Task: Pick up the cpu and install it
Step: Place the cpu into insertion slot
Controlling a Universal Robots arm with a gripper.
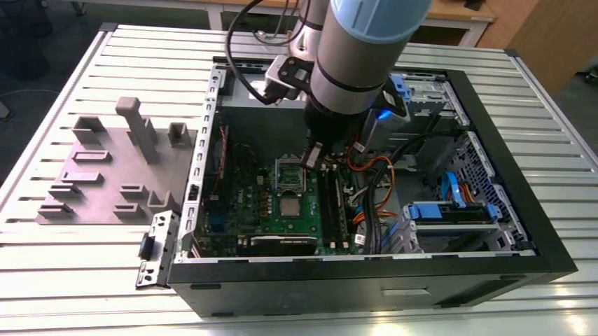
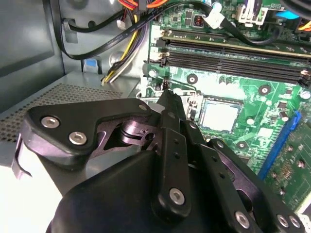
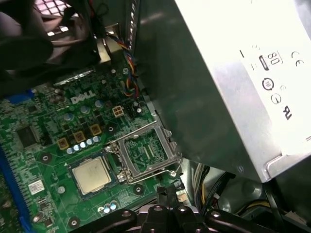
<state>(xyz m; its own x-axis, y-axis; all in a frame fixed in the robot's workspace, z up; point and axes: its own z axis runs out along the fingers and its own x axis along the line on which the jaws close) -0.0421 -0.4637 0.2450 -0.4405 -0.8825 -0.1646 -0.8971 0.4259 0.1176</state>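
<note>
CPU [image 3: 91, 175] sits flat in its socket on the green motherboard [image 3: 48, 145], beside the raised silver socket frame [image 3: 146, 152]; gripper [image 1: 316, 155] hangs over the frame inside the open computer case [image 1: 374, 280], holding nothing, its finger spacing I cannot tell

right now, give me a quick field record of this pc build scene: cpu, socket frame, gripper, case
cpu: silver square chip lying flat on the green motherboard
socket frame: metal frame beside the cpu, swung open
gripper: down inside the case, above the socket frame, holding nothing visible
case: open black pc case on a slatted table
fixture: grey plastic fixture blocks at the exterior view's left
</note>
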